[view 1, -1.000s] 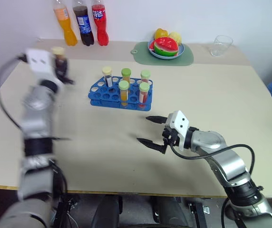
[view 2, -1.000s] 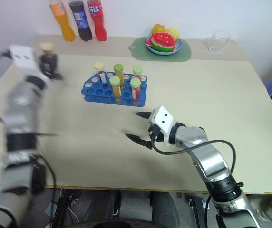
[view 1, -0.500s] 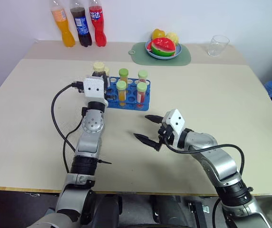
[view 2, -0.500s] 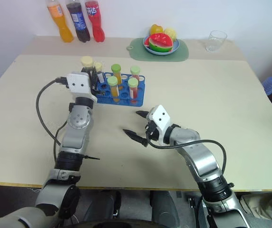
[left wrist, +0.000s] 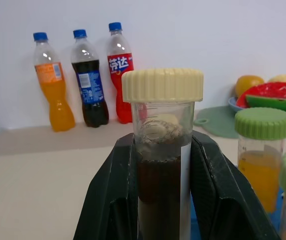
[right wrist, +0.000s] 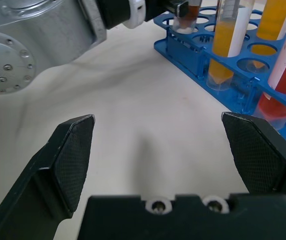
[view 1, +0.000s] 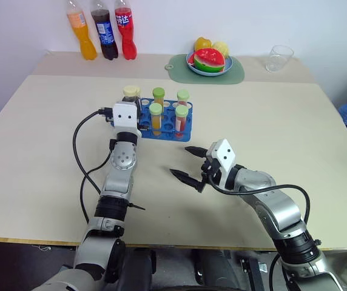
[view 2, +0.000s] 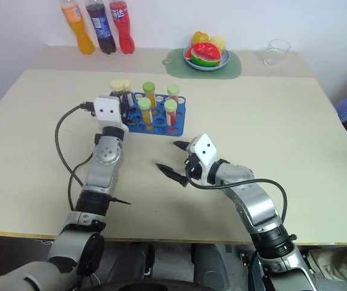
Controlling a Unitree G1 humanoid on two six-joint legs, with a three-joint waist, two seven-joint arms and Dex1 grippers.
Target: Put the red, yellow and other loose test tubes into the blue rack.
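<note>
The red bottle (left wrist: pixel 119 70) at the back of the table carries a red label with two white Chinese characters, 芬达, legible in the left wrist view. The dark bottle (left wrist: pixel 86 75) beside it has a blue label with white print too small to read, and the orange bottle (left wrist: pixel 51 82) has an orange label whose print cannot be made out. The tube (left wrist: pixel 162 165) close to the camera bears faint graduation marks, unreadable.

Cream-capped dark tube (left wrist: pixel 163 150) upright over blue rack (view 1: pixel 155 125).
</note>
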